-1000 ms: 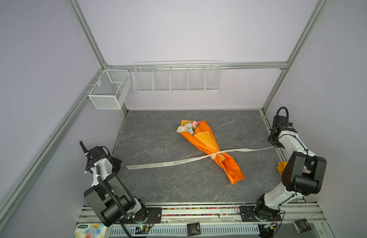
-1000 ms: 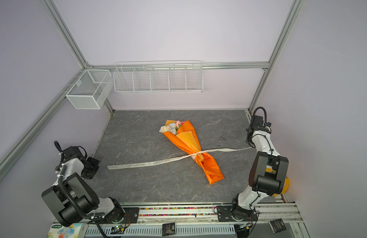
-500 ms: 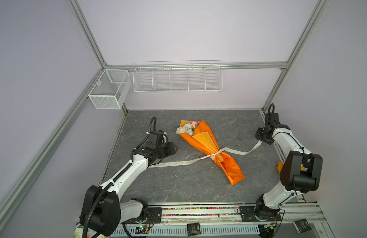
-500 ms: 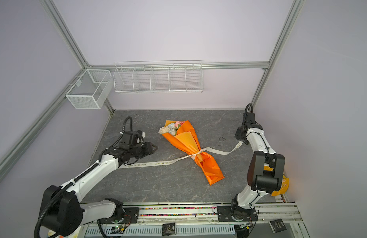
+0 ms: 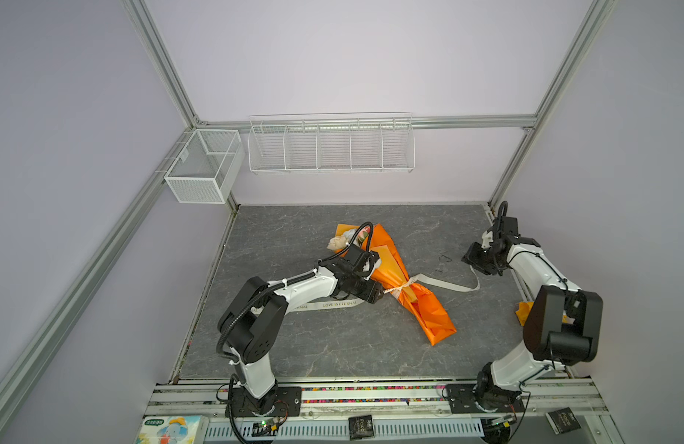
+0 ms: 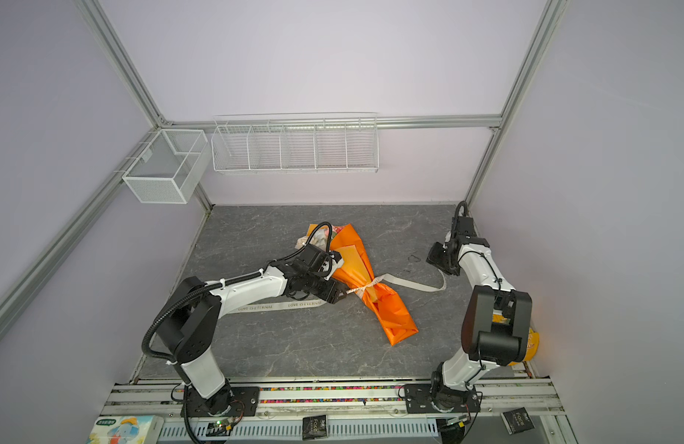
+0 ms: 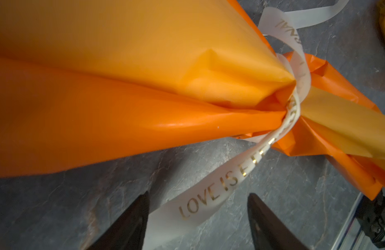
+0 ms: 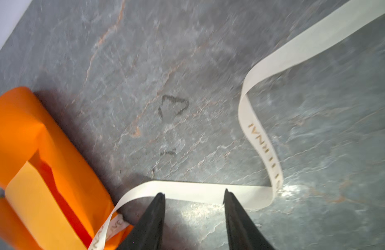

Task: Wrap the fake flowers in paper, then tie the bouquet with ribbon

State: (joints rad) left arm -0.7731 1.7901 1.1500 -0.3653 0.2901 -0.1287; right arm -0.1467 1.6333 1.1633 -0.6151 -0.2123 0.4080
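Fingers (image 7: pixel 133 227) of our left gripper (image 7: pixel 198 194) and right gripper (image 8: pixel 193 192) gape, empty. Snagging the slack ribbon (image 7: pixel 230 179), we could untie the bouquet of fake flowers (image 5: pixel 338 242).

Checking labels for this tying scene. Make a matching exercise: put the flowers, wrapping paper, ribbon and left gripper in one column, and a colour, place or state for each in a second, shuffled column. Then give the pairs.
1. flowers
2. wrapping paper
3. ribbon
4. left gripper

A. cream with gold letters
B. open, over the ribbon
C. orange
D. poking out at the wrapping paper's far end

Pairs: 1-D, 2-C, 3-A, 4-B
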